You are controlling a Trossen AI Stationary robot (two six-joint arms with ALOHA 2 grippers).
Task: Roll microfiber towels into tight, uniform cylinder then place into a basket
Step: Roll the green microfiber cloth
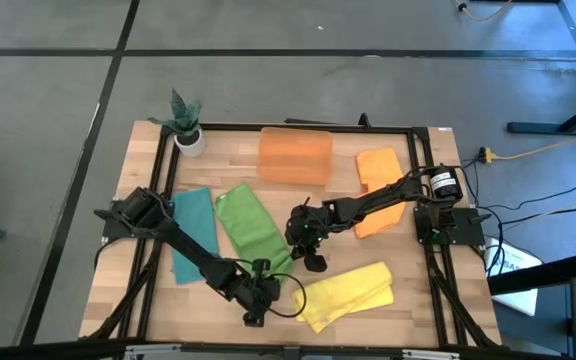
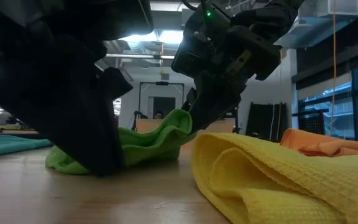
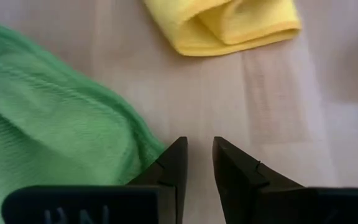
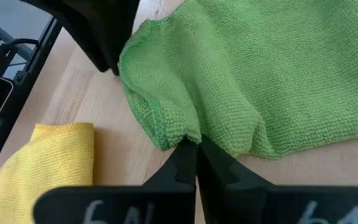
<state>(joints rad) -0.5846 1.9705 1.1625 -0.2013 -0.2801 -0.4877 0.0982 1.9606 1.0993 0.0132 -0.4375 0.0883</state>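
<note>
Lying diagonally, long axis toward potted plant, green towel (image 1: 251, 226)

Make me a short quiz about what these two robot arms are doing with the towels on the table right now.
1. True or false: the right gripper has its jaws shut on an edge of the green towel.
2. Which towel lies nearest the left gripper besides the green one? A) teal B) yellow C) orange
3. Fill in: the orange basket holds ____ rolled towels.

Key
1. True: the right jaws pinch the green hem and lift it off the wood.
2. B: the yellow towel lies just beyond the left jaws, which stand slightly apart over bare wood at the green edge.
3. No: none shows inside it.
</note>
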